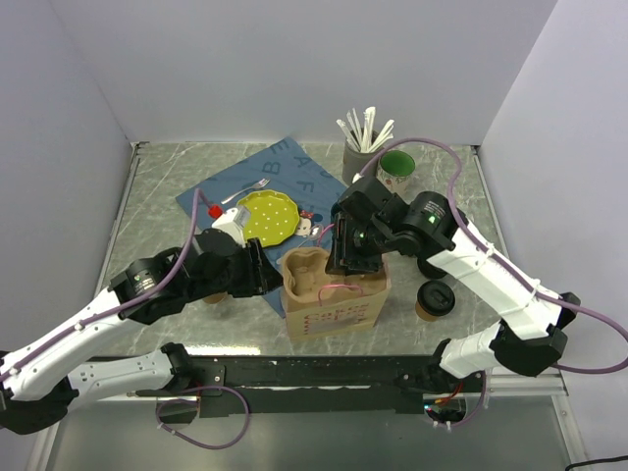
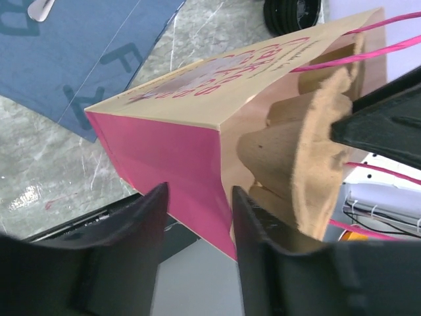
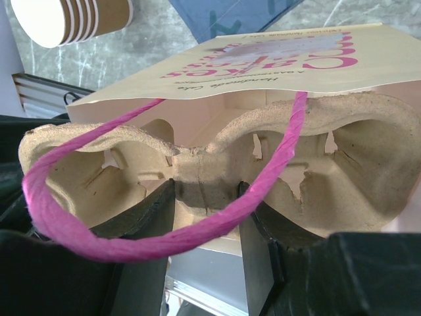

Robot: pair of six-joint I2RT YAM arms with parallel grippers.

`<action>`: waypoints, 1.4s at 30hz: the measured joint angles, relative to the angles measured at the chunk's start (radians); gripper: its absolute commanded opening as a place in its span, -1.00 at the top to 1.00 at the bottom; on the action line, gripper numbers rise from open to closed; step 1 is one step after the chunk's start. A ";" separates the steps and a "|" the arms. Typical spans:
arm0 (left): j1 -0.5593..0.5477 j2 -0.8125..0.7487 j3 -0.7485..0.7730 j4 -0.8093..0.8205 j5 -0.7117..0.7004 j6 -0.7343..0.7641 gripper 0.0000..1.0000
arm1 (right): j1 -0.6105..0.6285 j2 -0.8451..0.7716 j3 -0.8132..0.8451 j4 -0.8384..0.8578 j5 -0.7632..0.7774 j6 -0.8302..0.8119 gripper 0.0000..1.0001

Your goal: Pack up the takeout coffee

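Observation:
The takeout coffee [image 1: 435,299], a brown paper cup with a black lid, stands on the table to the right of the kraft paper bag [image 1: 339,306]. A pulp cup carrier [image 1: 312,270] sticks up out of the bag's mouth. My right gripper [image 1: 353,263] reaches down from above and is shut on the carrier's [image 3: 197,172] middle bridge, with a pink bag handle [image 3: 197,227] crossing in front of the jaws [image 3: 205,187]. My left gripper [image 1: 267,270] is at the bag's left end. It is open, its jaws [image 2: 197,217] straddling the bag's pink side wall [image 2: 164,158] near its corner.
A blue mat [image 1: 235,191] with a yellow plate [image 1: 267,216] and a fork lies behind the bag. A green mug [image 1: 395,169] and a holder of white stirrers [image 1: 363,145] stand at the back. A stack of lidless paper cups [image 3: 66,20] lies to the left of the bag.

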 measured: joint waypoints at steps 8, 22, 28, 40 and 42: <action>0.003 -0.002 -0.027 0.063 0.026 -0.001 0.89 | 0.000 -0.014 -0.014 0.000 0.000 0.000 0.33; 0.005 -0.014 -0.027 0.128 0.082 -0.025 0.98 | 0.019 0.038 0.033 -0.013 0.074 -0.013 0.36; 0.006 -0.014 -0.043 0.127 0.082 -0.044 0.98 | 0.029 0.069 0.055 -0.018 0.104 -0.017 0.35; 0.007 -0.013 -0.048 0.112 0.065 -0.069 0.98 | 0.032 0.010 -0.005 -0.012 0.092 -0.016 0.35; 0.007 -0.012 -0.048 0.104 0.060 -0.069 0.98 | 0.032 0.000 -0.013 -0.013 0.083 -0.016 0.35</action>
